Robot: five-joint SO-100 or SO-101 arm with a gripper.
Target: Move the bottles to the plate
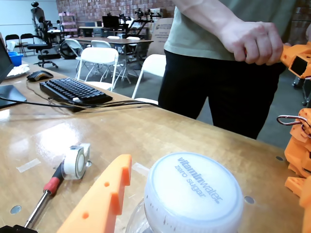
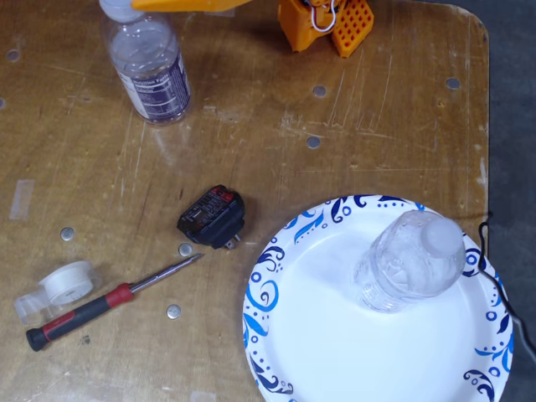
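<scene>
In the fixed view, the unlabelled clear plastic bottle (image 2: pixel 409 261) stands on the near blue-patterned white paper plate (image 2: pixel 301 335). Far left on the bench (image 2: pixel 377 126), orange fingers (image 2: pixel 180 4) reach the dark-labelled bottle (image 2: pixel 151 71); they are part open. Next, probably: clamp, lift, carry to the plate.

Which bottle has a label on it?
The bottle at the table's top left, off the plate. The one standing on the plate is bare.

A clear unlabelled plastic bottle (image 2: pixel 409 261) is standing on the blue-swirled white paper plate (image 2: pixel 335 352) at four o'clock; a dark-labelled clear bottle (image 2: pixel 152 71) is standing at eleven o'clock beneath an orange gripper finger (image 2: pixel 188 4).
</scene>
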